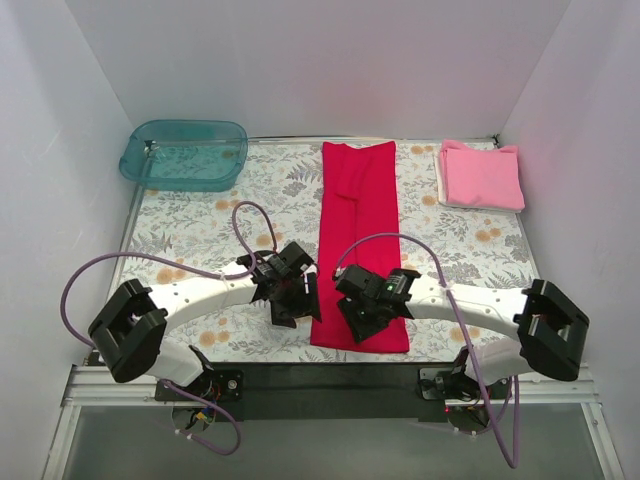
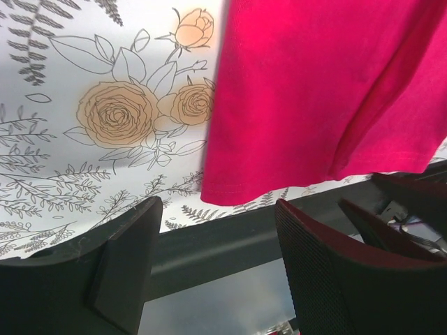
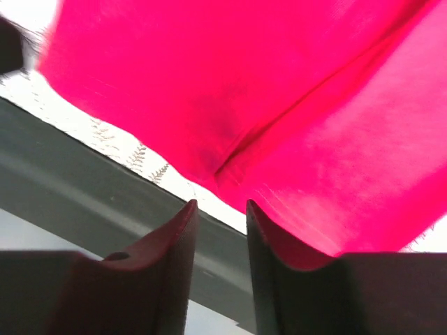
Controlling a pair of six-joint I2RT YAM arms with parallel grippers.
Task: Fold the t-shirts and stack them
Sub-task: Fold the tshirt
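Overhead view of a table covered in a floral-print cloth (image 1: pixel 200 230), with two white robot arms reaching in from the near edge.

The pink t-shirt (image 1: pixel 482 176) lies at the far right corner, already folded into a compact rectangle. The red t-shirt (image 1: pixel 360 230) lies in the centre of the table as one long narrow strip running from the far edge toward the near edge. Its sides are folded in, but its length is not yet folded. A teal plastic tub (image 1: pixel 185 155) sits at the far left corner, well apart from both shirts.

Both grippers hover low at the near end of the red strip. The left gripper (image 1: pixel 295 310) is just beside the strip's left edge. Its wrist view shows the jaws spread wide with nothing between them, and the red hem (image 2: pixel 230 195) lies just beyond the fingertips. The right gripper (image 1: pixel 360 320) is over the strip's near right part. Its wrist view shows the jaws only narrowly parted, with only the dark table edge visible in the gap, so it appears to grasp nothing.

By this reckoning the task is roughly half done. What remains is folding the red strip across its length into a packet and stacking the two shirts together.
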